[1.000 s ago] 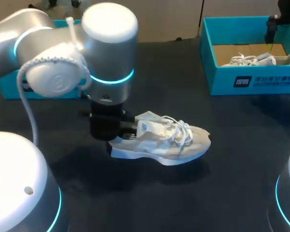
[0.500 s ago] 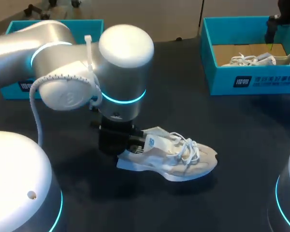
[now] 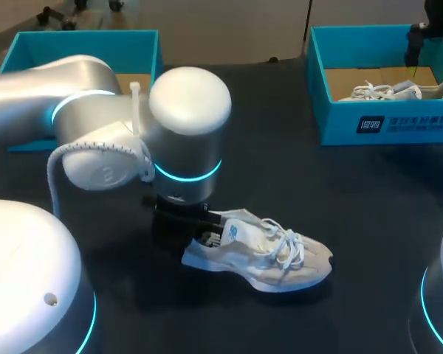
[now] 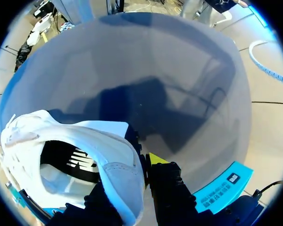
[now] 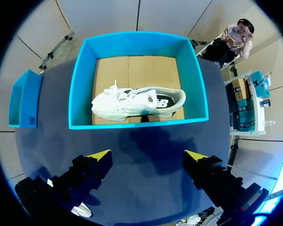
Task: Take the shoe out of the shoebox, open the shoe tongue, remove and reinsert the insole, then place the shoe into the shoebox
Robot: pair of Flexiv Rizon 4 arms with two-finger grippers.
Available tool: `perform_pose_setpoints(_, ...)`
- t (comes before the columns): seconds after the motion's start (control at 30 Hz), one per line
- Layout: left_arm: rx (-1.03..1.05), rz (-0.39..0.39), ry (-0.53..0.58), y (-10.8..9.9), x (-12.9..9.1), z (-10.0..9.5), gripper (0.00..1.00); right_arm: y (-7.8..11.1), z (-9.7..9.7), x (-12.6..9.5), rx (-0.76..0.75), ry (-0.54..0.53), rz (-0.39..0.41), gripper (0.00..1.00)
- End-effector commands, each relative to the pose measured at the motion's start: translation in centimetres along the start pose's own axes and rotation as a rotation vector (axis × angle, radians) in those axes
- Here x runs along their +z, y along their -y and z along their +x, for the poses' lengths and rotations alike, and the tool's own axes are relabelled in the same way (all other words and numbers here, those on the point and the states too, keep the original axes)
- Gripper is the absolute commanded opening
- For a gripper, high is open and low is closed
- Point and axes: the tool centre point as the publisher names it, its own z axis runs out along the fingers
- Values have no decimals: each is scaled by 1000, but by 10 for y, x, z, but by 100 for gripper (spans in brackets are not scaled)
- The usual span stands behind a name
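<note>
A white and grey shoe (image 3: 266, 253) is held sole down just above the middle of the dark table, toe to the right. My left gripper (image 3: 201, 227) is at its heel. In the left wrist view the gripper (image 4: 137, 165) is shut on the heel collar of the shoe (image 4: 61, 141), and the dark inside of the shoe shows beside the fingers. My right gripper (image 5: 147, 157) hangs open high above the right shoebox (image 5: 132, 38), which holds a second white shoe (image 5: 137, 102). That box (image 3: 384, 124) stands at the back right.
A second teal shoebox (image 3: 81, 43) stands at the back left, behind my left arm; its inside is mostly hidden. In the right wrist view it (image 5: 23, 99) shows beside the right box. The round bases of both arms fill the front corners.
My left arm has carried the shoe toward the front and slightly right, and lower. The back-left box is now partly uncovered. The right arm has not moved.
</note>
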Motion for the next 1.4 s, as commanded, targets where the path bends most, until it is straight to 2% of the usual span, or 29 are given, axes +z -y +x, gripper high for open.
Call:
perform_pose_setpoints(0.03, 9, 9, 6, -1, 6, -8, 0, 0, 0, 0, 1, 0, -1, 100)
perform_pose_setpoints(0.3, -17, 10, -6, -9, 15, -15, 0, 0, 0, 0, 1, 0, -1, 100)
perform_pose_setpoints(0.63, -85, 57, -12, -15, 16, -20, 0, 0, 0, 0, 1, 0, -1, 100)
perform_pose_setpoints(0.87, -134, 56, -33, -16, 13, -20, 0, 0, 0, 0, 1, 0, -1, 100)
perform_pose_setpoints(1.4, -160, 79, -72, -16, 34, -25, 0, 0, 0, 0, 1, 0, -1, 100)
